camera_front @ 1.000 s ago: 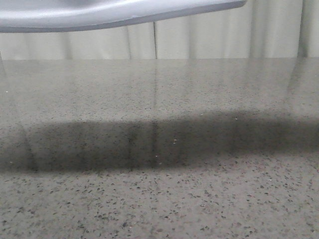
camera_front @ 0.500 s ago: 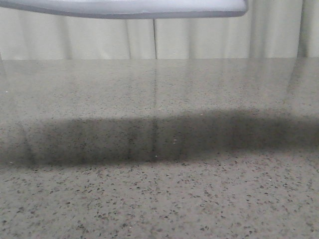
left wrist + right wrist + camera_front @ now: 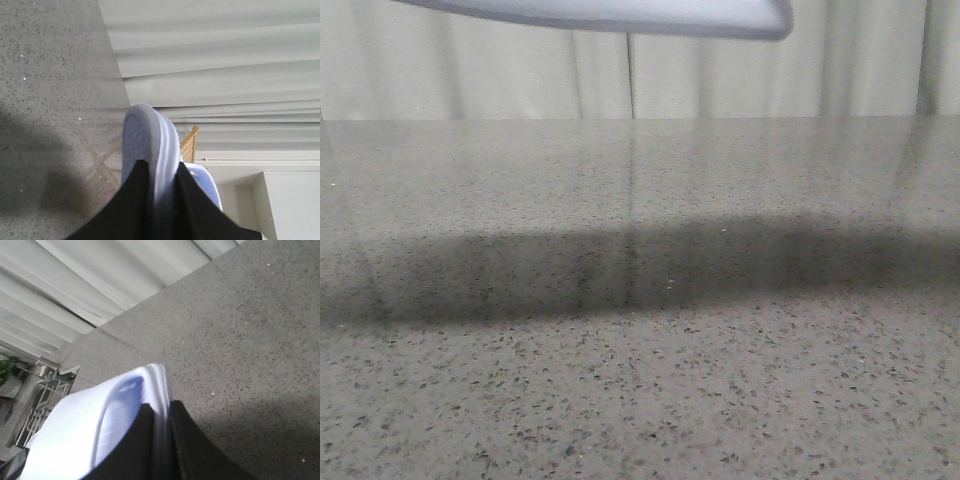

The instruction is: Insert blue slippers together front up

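Both pale blue slippers are held up off the grey speckled table [image 3: 640, 400]. My left gripper [image 3: 159, 172] is shut on the thick sole of one slipper [image 3: 150, 140], which sticks up between the black fingers. My right gripper [image 3: 159, 412] is shut on the sole edge of the other slipper [image 3: 100, 425], which fills the lower left of that view beside the fingers. In the front view only the underside of a slipper [image 3: 620, 15] shows as a pale band along the top edge; the grippers themselves are out of that view.
A broad dark shadow [image 3: 640, 270] lies across the table under the raised slippers. Pale curtains [image 3: 720, 80] hang behind the table's far edge. A wire rack [image 3: 42, 400] stands beyond the table in the right wrist view.
The slipper's underside in the front view has risen and tilted, its right end drawing in to the left. The shadow on the table has shifted slightly.
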